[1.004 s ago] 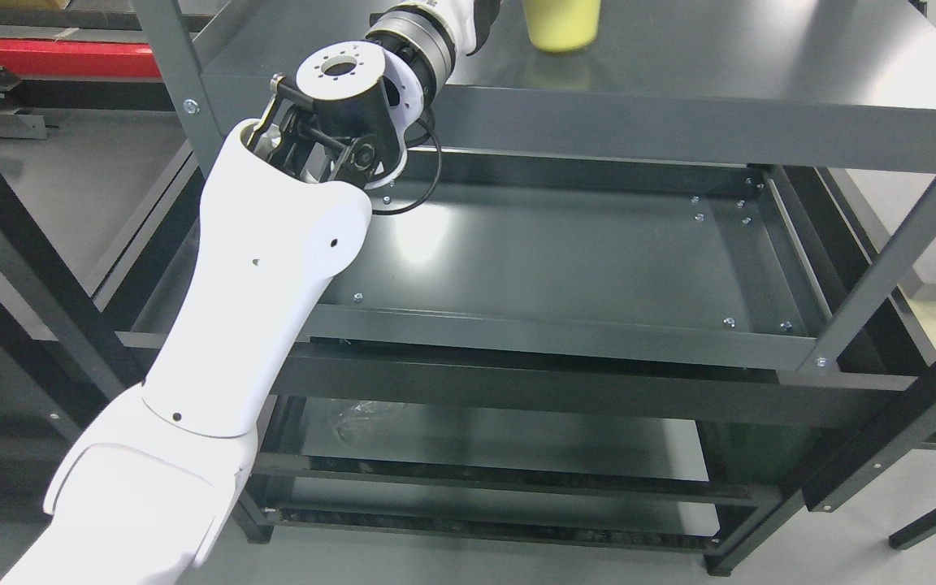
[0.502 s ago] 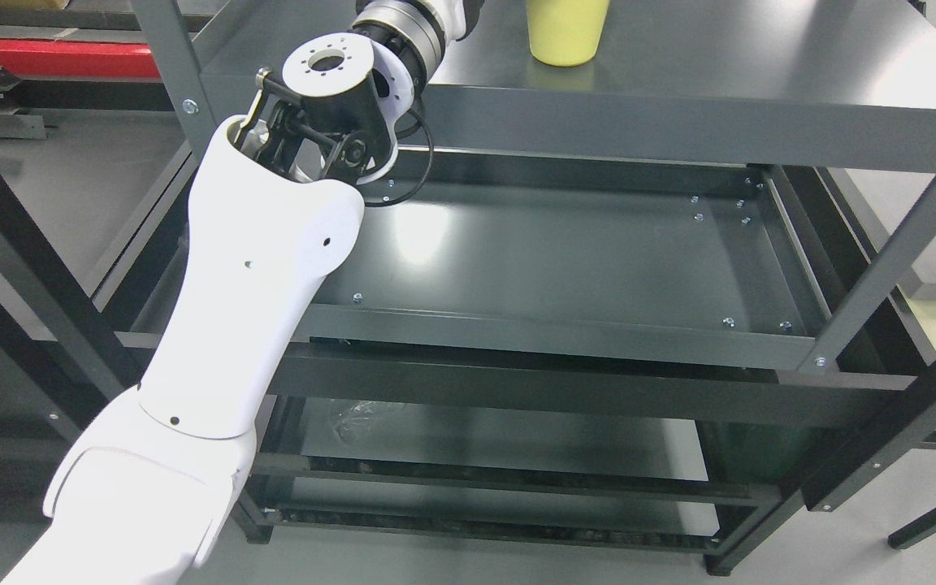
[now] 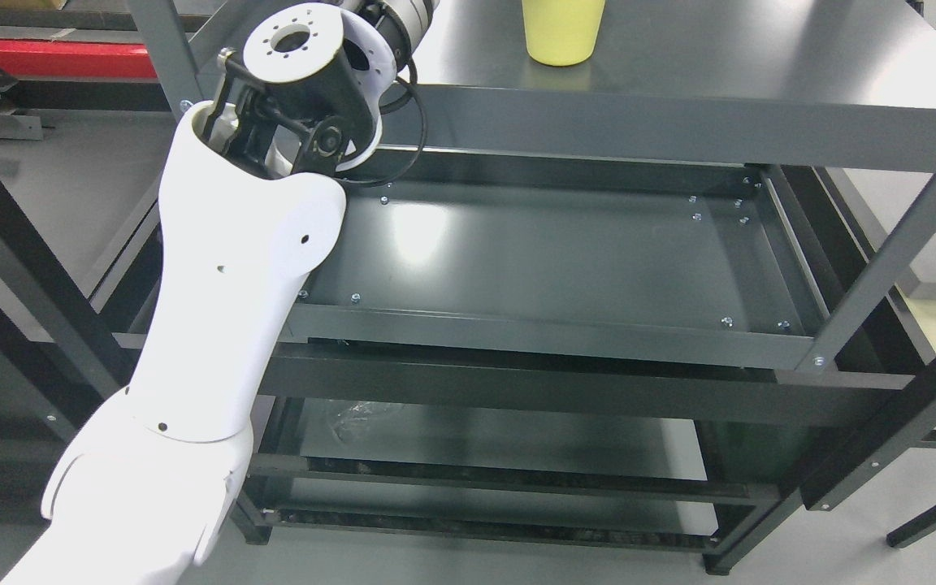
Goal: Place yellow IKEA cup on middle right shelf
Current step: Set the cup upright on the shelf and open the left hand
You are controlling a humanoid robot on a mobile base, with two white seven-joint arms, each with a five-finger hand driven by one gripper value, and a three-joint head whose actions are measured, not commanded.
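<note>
A yellow cup (image 3: 561, 32) stands upright on the top shelf (image 3: 720, 73) of a dark grey metal rack, cut off by the picture's upper edge. My left arm (image 3: 232, 268) rises from the lower left, its black elbow joint (image 3: 305, 97) level with the top shelf's front left corner. The forearm runs out of view at the top edge left of the cup, so the left hand is not visible. Below lies the middle shelf (image 3: 565, 260), a shallow grey tray. The right arm does not show.
Upright posts stand at the rack's front left (image 3: 155, 49) and front right (image 3: 899, 252). A lower shelf (image 3: 517, 443) holds something clear and crumpled (image 3: 358, 418). Another dark frame (image 3: 21, 268) stands to the left, with a red bar (image 3: 45, 57) behind it.
My left arm has swung left and upward, the elbow rising and the forearm sliding out of the top edge. The cup stays on the top shelf, apart from the arm.
</note>
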